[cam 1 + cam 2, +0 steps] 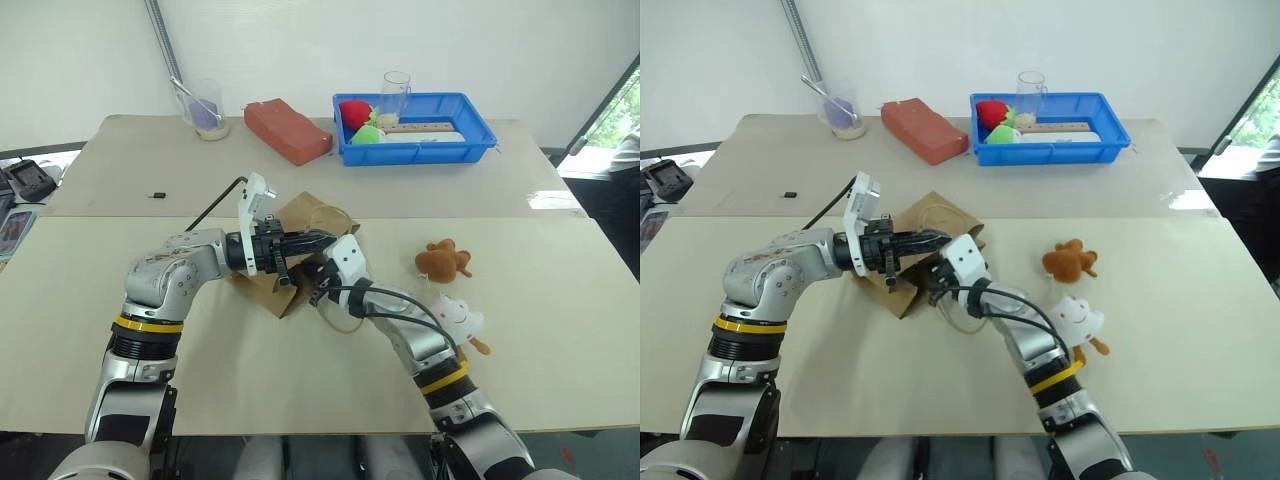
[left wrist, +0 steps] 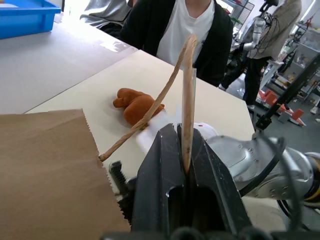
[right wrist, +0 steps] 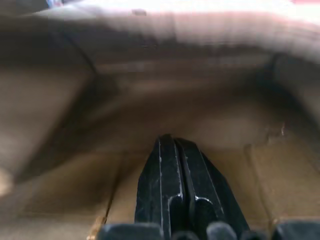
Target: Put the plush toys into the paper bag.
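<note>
Paper bag (image 1: 290,262) lies mid-tabletop (image 1: 300,380), both plush toys outside it.
Left gripper (image 2: 186,150) is clamped on a tan cord handle (image 2: 186,75); right gripper (image 3: 175,150), fingers pressed together and empty, sits inside bag mouth. Orange-brown toy (image 1: 443,260) and white toy (image 1: 458,315) lie beyond the right gripper, beside its arm.
</note>
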Robot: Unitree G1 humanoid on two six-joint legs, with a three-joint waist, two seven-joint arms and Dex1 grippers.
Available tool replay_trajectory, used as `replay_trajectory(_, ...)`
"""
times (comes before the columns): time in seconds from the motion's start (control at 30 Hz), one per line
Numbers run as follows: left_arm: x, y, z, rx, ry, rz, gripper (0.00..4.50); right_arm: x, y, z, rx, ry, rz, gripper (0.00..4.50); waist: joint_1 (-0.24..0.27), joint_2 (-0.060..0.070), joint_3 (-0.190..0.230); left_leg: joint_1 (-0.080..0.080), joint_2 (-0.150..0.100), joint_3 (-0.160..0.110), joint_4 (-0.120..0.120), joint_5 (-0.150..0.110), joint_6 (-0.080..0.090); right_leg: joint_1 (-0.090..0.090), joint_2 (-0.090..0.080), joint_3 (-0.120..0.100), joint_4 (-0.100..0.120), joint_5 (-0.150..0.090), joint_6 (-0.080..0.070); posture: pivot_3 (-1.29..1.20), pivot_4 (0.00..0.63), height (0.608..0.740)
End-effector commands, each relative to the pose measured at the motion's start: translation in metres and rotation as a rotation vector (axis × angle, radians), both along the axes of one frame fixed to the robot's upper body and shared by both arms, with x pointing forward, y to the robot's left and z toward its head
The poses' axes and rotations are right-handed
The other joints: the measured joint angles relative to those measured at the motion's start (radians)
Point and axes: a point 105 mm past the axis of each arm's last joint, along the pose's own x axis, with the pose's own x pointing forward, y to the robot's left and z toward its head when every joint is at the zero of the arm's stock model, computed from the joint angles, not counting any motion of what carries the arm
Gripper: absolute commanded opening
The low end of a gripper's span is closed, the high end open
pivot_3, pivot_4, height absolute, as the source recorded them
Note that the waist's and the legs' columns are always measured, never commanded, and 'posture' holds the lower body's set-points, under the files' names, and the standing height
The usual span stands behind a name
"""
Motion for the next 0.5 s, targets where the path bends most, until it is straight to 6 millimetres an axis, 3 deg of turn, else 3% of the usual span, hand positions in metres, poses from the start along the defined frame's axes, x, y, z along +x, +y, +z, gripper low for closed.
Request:
replay_trajectory(0.03,0.007,0.012,0.029,-0.007,-0.111,0.042,0.00,0.003,-0.003,-0.003,-0.010,-0.015,-0.033,0.03,-0.001,0.000,0.000,0.000,0.000,0.000,0.000,0.000,0.000,0.000,0.000,0.000,0.000,0.000,0.000,0.00,0.150,0.740)
replay_trajectory(0.27,0.018,0.024,0.074,0.019,-0.348,0.145,0.00,-0.001,0.000,-0.021,-0.040,0.041,-0.039,0.03,-0.001,0.000,0.000,0.002,0.000,0.000,-0.001,0.000,0.000,0.001,0.000,0.000,0.000,0.000,0.000,0.00,0.150,0.740)
replay_trajectory(0.5,0.017,0.020,0.108,0.079,-0.620,0.249,0.00,-0.001,0.002,-0.031,-0.057,0.079,-0.047,0.03,-0.005,-0.001,-0.001,0.004,0.001,0.000,-0.001,0.000,0.000,0.002,0.000,0.000,0.000,0.000,0.000,0.00,0.150,0.740)
